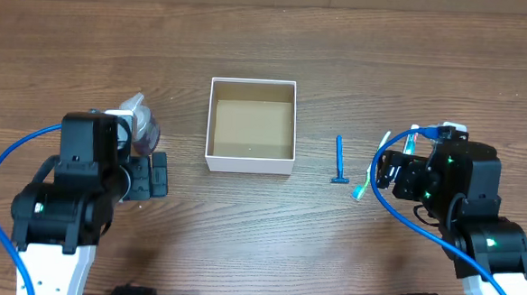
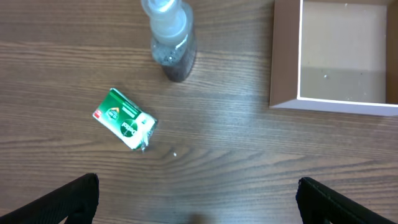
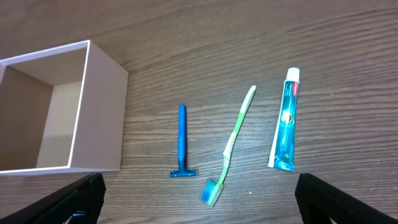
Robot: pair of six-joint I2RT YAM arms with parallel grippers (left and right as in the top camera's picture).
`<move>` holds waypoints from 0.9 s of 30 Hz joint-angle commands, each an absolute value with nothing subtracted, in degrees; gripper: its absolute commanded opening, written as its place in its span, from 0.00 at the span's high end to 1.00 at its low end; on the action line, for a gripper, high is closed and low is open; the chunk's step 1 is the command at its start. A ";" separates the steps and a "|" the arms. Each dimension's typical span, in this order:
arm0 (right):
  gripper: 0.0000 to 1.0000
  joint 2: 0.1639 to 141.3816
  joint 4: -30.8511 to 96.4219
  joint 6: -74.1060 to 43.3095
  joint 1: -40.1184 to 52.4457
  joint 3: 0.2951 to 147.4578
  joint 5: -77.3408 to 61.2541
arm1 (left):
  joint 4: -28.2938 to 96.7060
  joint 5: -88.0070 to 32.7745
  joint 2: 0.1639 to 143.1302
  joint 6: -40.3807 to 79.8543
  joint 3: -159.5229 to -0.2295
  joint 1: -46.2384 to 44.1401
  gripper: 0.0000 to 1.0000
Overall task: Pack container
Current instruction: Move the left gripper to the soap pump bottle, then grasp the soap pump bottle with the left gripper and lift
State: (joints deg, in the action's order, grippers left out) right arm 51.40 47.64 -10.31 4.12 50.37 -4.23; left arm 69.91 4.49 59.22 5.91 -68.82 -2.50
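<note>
The container (image 1: 249, 163), a square white box with a brown floor, stands mid-table and holds nothing. It also shows in the left wrist view (image 2: 329, 104) and the right wrist view (image 3: 99, 124). My left gripper (image 2: 198, 200) is open and empty over bare table, left of the box. Ahead of it lie a green packet (image 2: 124, 119) and a clear bottle (image 2: 171, 40). My right gripper (image 3: 199, 200) is open and empty. Just beyond its fingers lie a blue razor (image 3: 181, 140), a green toothbrush (image 3: 231, 146) and a toothpaste tube (image 3: 286, 121).
In the overhead view the bottle (image 1: 140, 125) lies beside the left arm, and the razor (image 1: 340, 160) and toothbrush (image 1: 371, 168) lie between the box and the right arm. Blue cables loop beside both arms. The green packet is hidden under the left arm there.
</note>
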 commanded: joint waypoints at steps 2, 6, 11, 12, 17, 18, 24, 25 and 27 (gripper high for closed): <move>0.00 51.64 48.18 -10.50 3.88 52.10 -4.16 | 67.70 3.55 62.02 6.74 -72.84 0.25 0.00; 0.00 51.64 48.16 -10.50 3.88 52.10 -4.19 | 68.66 -0.32 68.40 0.47 -80.77 7.40 0.00; 0.00 51.64 48.18 -10.50 3.88 52.10 -4.21 | 69.54 -2.24 79.72 -7.77 -84.51 10.26 0.00; 0.00 51.64 48.18 -10.50 3.88 52.10 -4.21 | 69.14 -2.48 81.65 -8.16 -84.51 10.24 0.00; 0.00 52.53 48.21 -10.52 3.88 52.10 -4.21 | 66.65 -5.61 86.96 -13.17 -84.49 10.09 0.00; 0.00 53.06 48.29 -10.52 3.88 52.10 -4.21 | 66.04 -5.61 87.50 -13.63 -84.49 10.09 0.00; 0.00 56.14 48.36 -10.52 3.88 52.10 -4.23 | 62.04 -5.54 91.66 -17.23 -84.49 10.09 0.00; 0.00 56.27 48.34 -10.52 3.88 52.10 -4.21 | 61.78 -5.56 93.23 -17.82 -84.49 10.09 0.00; 0.00 56.27 48.34 -10.50 3.88 52.10 -4.19 | 61.12 -5.58 95.74 -17.80 -84.49 10.09 0.00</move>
State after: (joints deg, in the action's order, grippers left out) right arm 56.53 48.62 -10.35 4.12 50.48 -4.25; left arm 61.98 -4.34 91.59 -15.16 -83.61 9.87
